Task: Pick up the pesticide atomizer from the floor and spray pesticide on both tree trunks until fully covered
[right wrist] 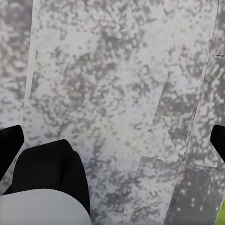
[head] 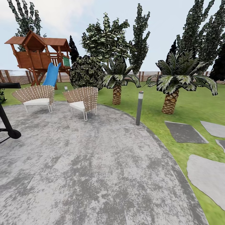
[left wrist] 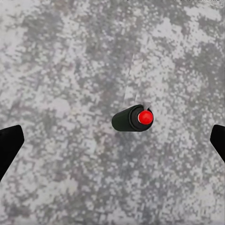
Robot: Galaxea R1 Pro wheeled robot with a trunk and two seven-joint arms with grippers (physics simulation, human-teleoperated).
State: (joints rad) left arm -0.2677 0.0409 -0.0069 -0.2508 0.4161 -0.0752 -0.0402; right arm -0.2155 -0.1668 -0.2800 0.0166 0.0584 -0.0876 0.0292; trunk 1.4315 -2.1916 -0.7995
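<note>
Mottled grey paving [left wrist: 56, 61] under both wrist cameras. Standing on it in the left wrist view, 1 small black cylinder [left wrist: 127, 120] with a red end; cannot tell whether pesticide atomizer or not, no trigger or nozzle visible. Roughly centred ahead of left gripper [left wrist: 112, 140], not touched; jaws wide apart, 2 black tips at the frame edges, nothing held. Right gripper [right wrist: 112, 143] likewise spread open and empty over paving seams; 1 rounded black-and-white shape [right wrist: 47, 187] close to the camera, identity unclear.

Head view: round grey patio [head: 93, 168], bordered by garden lawn [head: 156, 109]. On the patio's far side 2 wicker chairs [head: 82, 98] with white cushions, side by side. At the patio edge 1 grey bollard light [head: 139, 107], upright. On the grass 2 short palms [head: 117, 84] with scaly trunks, well apart. To the right 4 grey stepping stones [head: 184, 132]. Behind the chairs 1 dark round bush [head: 84, 72] and 1 wooden playhouse [head: 39, 51] with 1 blue slide [head: 51, 75]. Brown slatted fence [head: 15, 76] along the back. Several tall dark-leaved trees [head: 107, 37] behind; trunks hidden, exact count unclear. At the left edge 1 black strut [head: 7, 125] with a rounded end.
</note>
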